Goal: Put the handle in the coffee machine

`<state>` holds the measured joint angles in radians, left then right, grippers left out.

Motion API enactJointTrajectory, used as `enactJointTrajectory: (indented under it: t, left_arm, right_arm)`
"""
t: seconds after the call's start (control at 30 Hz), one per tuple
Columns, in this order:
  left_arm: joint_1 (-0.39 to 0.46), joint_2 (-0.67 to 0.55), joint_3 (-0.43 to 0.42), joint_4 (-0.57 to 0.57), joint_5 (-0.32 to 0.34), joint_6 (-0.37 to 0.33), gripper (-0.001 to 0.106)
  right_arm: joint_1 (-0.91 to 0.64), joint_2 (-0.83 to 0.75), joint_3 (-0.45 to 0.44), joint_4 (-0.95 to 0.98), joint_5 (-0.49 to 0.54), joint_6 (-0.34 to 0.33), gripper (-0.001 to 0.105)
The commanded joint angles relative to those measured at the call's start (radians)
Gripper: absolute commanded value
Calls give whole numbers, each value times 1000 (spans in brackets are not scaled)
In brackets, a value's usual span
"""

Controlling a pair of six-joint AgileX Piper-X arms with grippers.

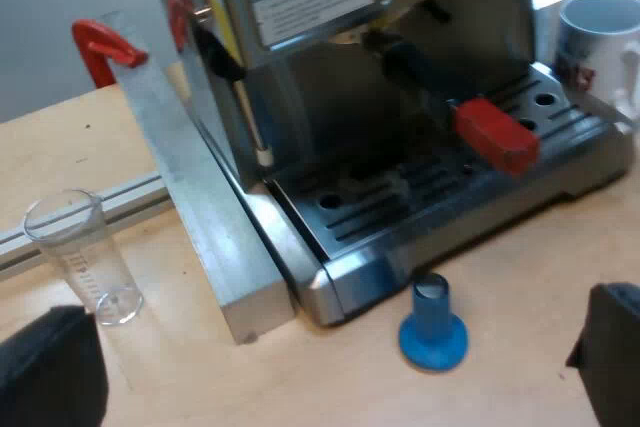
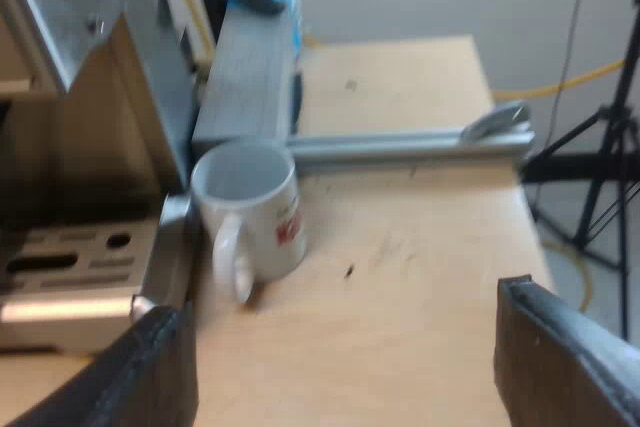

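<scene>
Left wrist view is showing the holder [image 1: 425,77] sitting in the espresso machine [image 1: 320,87] front, red end [image 1: 495,134] poking out over the drip tray [image 1: 400,197]. My left fingers [image 1: 50,372] are hanging wide open above the wooden tabletop [image 1: 520,287], near the round blue tamper [image 1: 433,325] and clear measuring glass [image 1: 85,257]. Right wrist view is catching the white mug [image 2: 255,207] up close, with my right fingers [image 2: 565,352] spread open.

The tamper [image 1: 433,325] is showing blue, the dark handle [image 1: 440,92] is ending in red, and the white mug [image 2: 262,202] is wearing a red print.
</scene>
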<state>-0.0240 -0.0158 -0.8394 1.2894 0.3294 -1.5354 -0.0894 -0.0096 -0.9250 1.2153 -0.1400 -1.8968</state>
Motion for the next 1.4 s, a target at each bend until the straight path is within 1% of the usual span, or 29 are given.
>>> enactJointTrajectory:
  t: [0.03, 0.17, 0.33, 0.37, 0.63, 1.0, 1.1, 1.4]
  left_arm:
    - [1, -139, 52, -71, -72, -39, 98]
    - [1, -138, 116, -108, -117, -40, 98]
    - [1, -138, 204, -156, -117, -40, 98]
    - [1, -136, 212, -162, -117, -40, 98]
    - [1, -137, 282, -176, -113, -40, 98]
    - [1, -137, 290, -194, -109, -40, 98]
    - [1, -137, 290, -194, -109, -40, 98]
    - [1, -137, 290, -194, -109, -40, 98]
  right_arm:
    - [-7, -46, 34, -15, -66, -7, 64]
    - [-7, -44, 82, -15, -84, -7, 64]
    - [-7, -44, 157, -32, -84, -7, 64]
    - [-7, -44, 160, -35, -84, -7, 64]
    - [-7, -44, 273, -104, -84, -7, 64]
    - [-7, -42, 368, -117, -84, -5, 64]
    - [-7, -42, 378, -142, -82, 16, 64]
    - [-7, -42, 379, -142, -80, 16, 64]
